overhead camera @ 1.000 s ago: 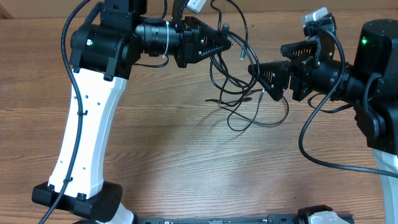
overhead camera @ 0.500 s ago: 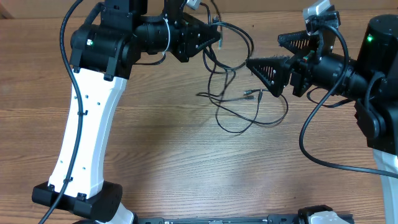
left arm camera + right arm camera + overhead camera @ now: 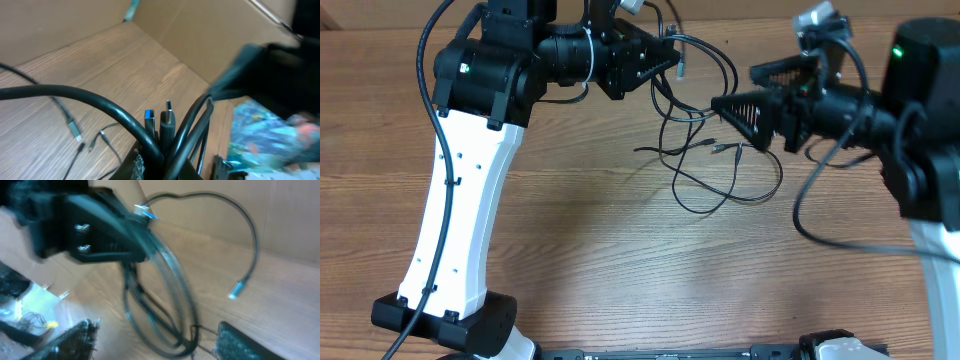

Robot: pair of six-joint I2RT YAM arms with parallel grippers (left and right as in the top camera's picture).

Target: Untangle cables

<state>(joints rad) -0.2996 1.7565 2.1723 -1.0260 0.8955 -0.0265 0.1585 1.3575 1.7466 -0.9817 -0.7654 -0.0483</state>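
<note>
Now your right fingers [image 3: 735, 108] have moved in on the cables [image 3: 75, 91], narrowing but still open and empty, while left fingers [image 3: 655, 62] stay clamped on the tangle trailing to the desk [image 3: 620, 250]; second grip looks close.

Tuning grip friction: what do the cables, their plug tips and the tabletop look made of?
Cables: thin black cords, likely plastic or rubber jacket, slight sheen, draping limply. Plug tips: look metal, silver glint. Tabletop: matte wood grain, possibly laminate; can't tell.

Wood-grain table [image 3: 620, 270] w/ loose loops & plug ends of thin blk cables [image 3: 720, 148] lying far-centre.
</note>
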